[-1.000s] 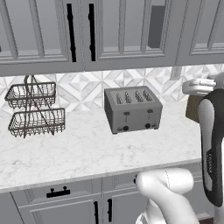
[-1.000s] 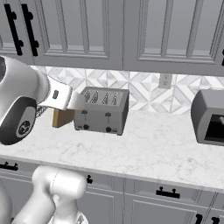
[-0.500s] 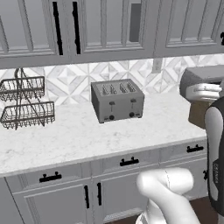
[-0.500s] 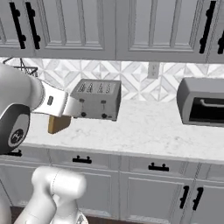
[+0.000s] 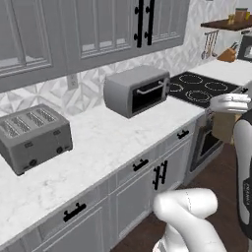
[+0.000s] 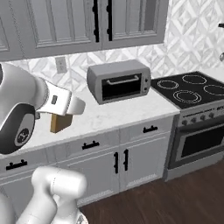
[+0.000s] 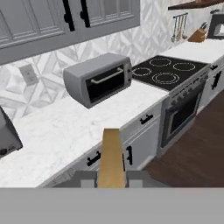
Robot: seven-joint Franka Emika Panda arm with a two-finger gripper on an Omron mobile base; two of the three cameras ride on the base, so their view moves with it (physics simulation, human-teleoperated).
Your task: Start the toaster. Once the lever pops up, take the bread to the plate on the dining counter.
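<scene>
The tan bread (image 7: 111, 157) stands edge-on between my gripper's (image 7: 111, 177) two dark fingertips, which are shut on it. From the left base view the bread (image 5: 225, 127) hangs under the white hand at the right edge, out over the floor in front of the stove. In the right base view the bread (image 6: 61, 123) sits below the hand at the left, before the counter edge. The grey four-slot toaster (image 5: 33, 138) stands far to the left on the marble wall counter, well away from the gripper; its corner (image 7: 7, 136) shows in the hand view. The plate and the dining counter are out of view.
A dark grey toaster oven (image 5: 138, 90) (image 6: 118, 81) stands on the wall counter by the black stove (image 5: 197, 89) (image 6: 195, 92). Further right, a knife block (image 5: 227, 55) and hanging utensils. Grey cabinets line the wall above and below. Dark wood floor (image 6: 170, 197) lies open before the stove.
The whole picture has swung right with the base: the toaster slid to the left edge, and the toaster oven and stove came into view. The bread stays in the gripper.
</scene>
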